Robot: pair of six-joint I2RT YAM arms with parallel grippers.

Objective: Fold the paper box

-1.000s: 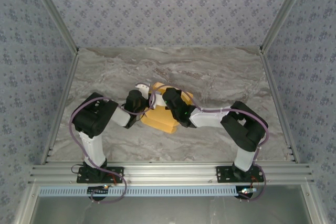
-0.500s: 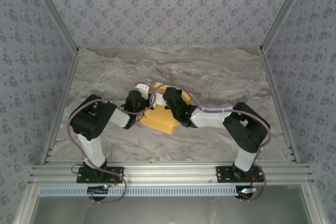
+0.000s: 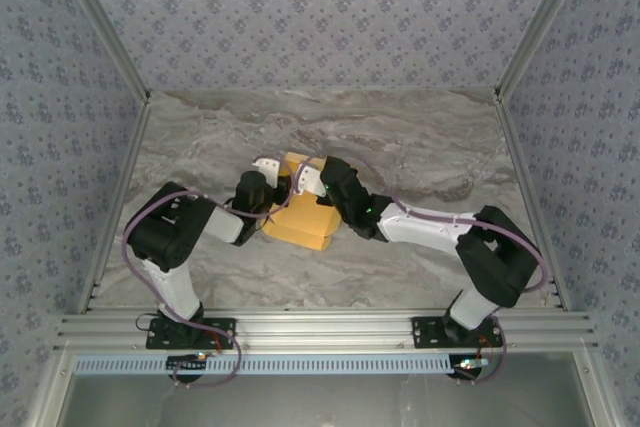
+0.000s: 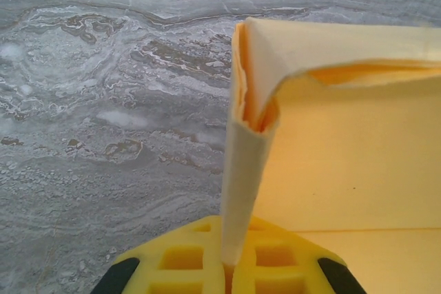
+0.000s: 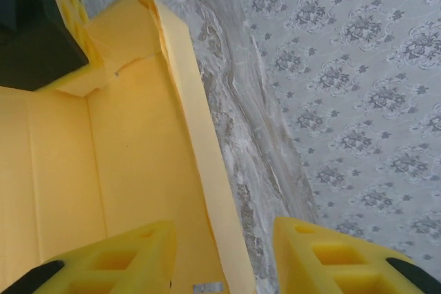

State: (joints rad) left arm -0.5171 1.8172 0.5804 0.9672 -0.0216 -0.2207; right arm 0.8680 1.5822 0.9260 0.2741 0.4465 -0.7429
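The left claw (image 4: 231,246) is pressed together on one upright side wall of the paper box (image 4: 358,170). The thin yellow-orange card stands on edge between its yellow fingers (image 4: 182,259). Beyond the grip, this wall rises to a creased corner, where a flap bends over toward the right. The right claw (image 5: 224,232) is spread. One yellow finger (image 5: 117,259) lies over the inner floor of the box and the other lies outside it, with a second side wall running up between them. Contact with the card cannot be confirmed. At the far corner of that wall, the black body of the left claw is visible. Seen from above, the box rests near the middle of the marble table (image 3: 420,147), with both claws at its far end. Patterned wallpaper (image 3: 320,17) closes the space behind.
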